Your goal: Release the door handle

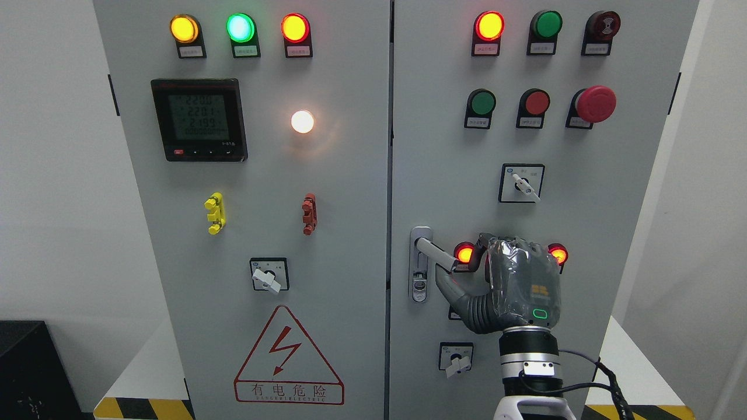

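Right hand (506,286) sits low on cabinet's right door (613,192), thumb under the swung-out door handle (435,255), fingers curled loosely beside its tip, seemingly easing off to let go.

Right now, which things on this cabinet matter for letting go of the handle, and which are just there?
In the job:
- door handle
- right robot hand, at the handle

Just there:
- emergency stop button
- digital meter
- warning triangle sticker
- yellow clip
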`<state>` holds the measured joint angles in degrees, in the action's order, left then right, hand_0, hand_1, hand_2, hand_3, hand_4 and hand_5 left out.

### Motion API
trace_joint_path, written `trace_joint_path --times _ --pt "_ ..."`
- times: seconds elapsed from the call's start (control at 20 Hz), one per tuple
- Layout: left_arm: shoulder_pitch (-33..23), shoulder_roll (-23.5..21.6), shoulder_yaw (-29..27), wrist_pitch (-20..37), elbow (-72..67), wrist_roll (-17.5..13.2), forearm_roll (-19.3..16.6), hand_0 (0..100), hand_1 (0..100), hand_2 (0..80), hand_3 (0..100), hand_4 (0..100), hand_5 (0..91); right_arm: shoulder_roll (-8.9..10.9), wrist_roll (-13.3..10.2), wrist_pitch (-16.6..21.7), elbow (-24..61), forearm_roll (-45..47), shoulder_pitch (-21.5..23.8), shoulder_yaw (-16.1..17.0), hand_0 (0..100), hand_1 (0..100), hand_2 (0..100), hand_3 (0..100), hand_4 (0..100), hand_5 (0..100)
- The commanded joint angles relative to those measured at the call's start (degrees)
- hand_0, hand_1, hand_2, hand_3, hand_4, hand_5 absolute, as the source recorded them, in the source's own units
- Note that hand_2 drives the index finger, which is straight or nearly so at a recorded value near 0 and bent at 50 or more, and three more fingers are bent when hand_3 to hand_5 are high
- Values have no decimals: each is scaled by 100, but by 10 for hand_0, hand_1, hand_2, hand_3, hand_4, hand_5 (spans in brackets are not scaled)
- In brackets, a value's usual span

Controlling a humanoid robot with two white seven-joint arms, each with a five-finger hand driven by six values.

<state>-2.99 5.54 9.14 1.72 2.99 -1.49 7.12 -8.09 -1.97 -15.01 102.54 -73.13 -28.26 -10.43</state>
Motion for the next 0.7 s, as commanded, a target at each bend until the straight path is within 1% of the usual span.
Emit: trace_joint_path --times 0.0,0.25,0.65 --pt "0 0 0 -14 0 -1 0 0 0 46 106 7 0 1 4 -2 3 0 -4 24 262 490 728 995 804 735" --pt "0 0 0 -14 0 -1 0 0 0 47 106 7 0 1 4 -2 3 0 -13 103 264 490 730 995 804 735" --pt "0 0 0 -14 0 -1 0 0 0 45 106 7 0 1 4 -2 12 0 -13 111 263 489 730 994 804 735"
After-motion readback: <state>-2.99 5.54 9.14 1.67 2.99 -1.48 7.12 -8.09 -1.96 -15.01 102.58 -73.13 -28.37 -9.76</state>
